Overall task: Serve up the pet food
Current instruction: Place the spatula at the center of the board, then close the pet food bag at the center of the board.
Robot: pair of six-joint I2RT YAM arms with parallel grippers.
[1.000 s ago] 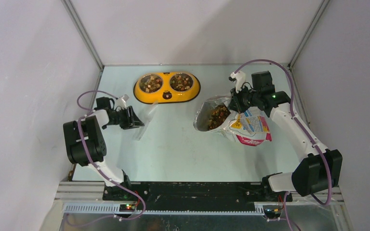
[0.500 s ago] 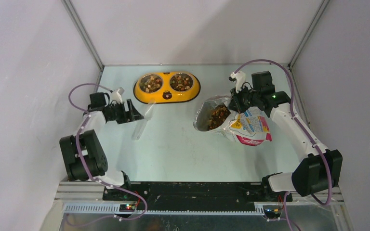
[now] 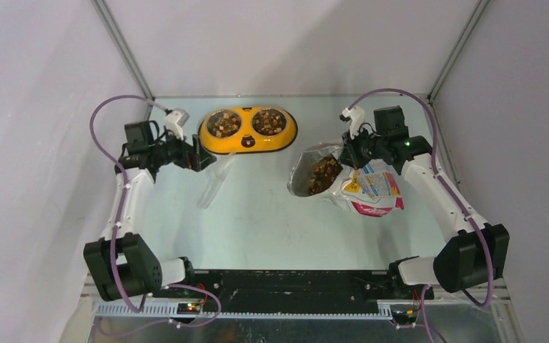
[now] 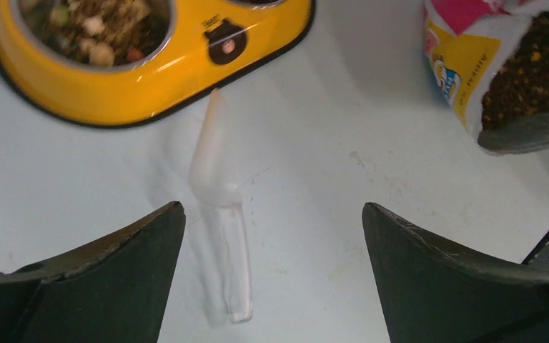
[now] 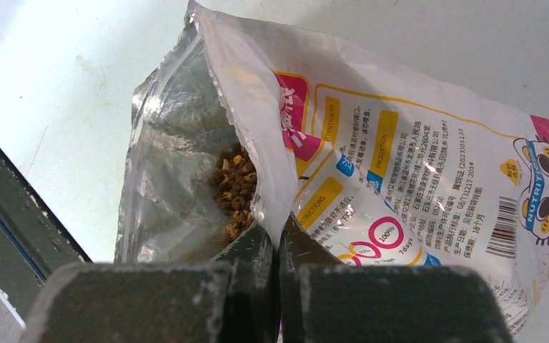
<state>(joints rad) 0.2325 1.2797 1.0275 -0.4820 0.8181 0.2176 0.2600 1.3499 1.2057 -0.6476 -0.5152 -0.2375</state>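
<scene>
Since a second ago the left gripper [image 3: 197, 156] has shifted toward the far side of the table [image 3: 271, 221], up by the left end of the feeder [image 3: 247, 146], and its jaws have gone from half open to fully spread. The scoop [image 4: 220, 218] has barely stirred and the right side has not moved at all.

The step in hand looks like letting go of the scoop and backing off. Both feeder bowls already hold pet food [image 3: 224, 123], so serving seems close to done. To finish this cleanly, the left gripper should lift straight away with its fingers kept wide, so that neither one catches the light plastic scoop and flicks it against the feeder. The bag [image 3: 373, 187] should be kept steady, mouth up (it is wide open, so a tilt could spill it).

The left gripper's jaws stand wide apart, holding and touching nothing. The scoop lies flat on the table between and beyond them, its tip just beside the feeder's near rim. The right gripper [image 5: 277, 239] is pressed together on the bag's torn rim, pinching the foil. More pet food sits inside the bag, just behind that pinch.
</scene>
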